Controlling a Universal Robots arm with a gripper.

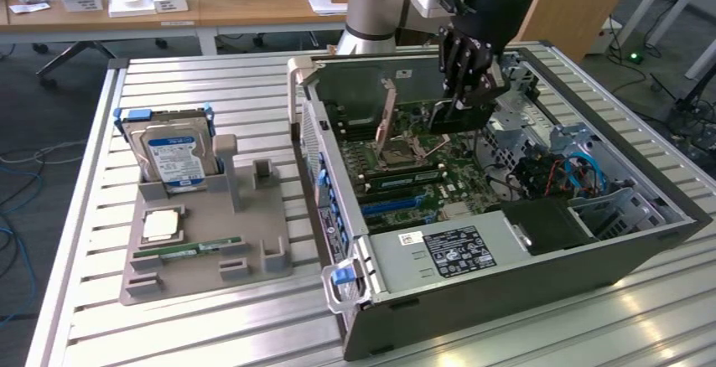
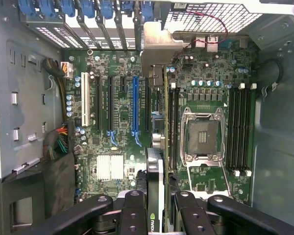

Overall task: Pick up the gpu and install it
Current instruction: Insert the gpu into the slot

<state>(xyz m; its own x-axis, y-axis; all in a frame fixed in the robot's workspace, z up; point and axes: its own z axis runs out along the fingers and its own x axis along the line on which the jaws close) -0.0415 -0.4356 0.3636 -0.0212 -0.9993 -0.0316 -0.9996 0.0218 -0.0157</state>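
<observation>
My jaws are clamped on the gpu (image 2: 155, 166), a thin dark-faced card on a green circuit board. It is pinched flat between the black fingers (image 2: 132, 215) and carried on edge, with its silvery metal bracket (image 2: 157, 49) at the end away from them. It hangs inside the open grey metal computer case (image 1: 335, 174), above the green motherboard (image 2: 112, 147) and, as far as I can judge, not touching it. Taking the long blue expansion slot (image 2: 135, 105) as my mark, the card runs parallel to it and just beside it. It is on the side toward the empty square silver processor socket (image 2: 204, 137), so it lies between the two. The bracket is at the blue slot's end nearest the row of blue-tabbed rear slot covers (image 2: 83, 10). I read the pick as done and the install as in hand: the card is being lined up and is not yet seated. Seating calls for the card's lower edge square over a slot next to the blue one, though I cannot tell which. The bracket must meet its rear opening, and the push should be straight with no tilt.
</observation>
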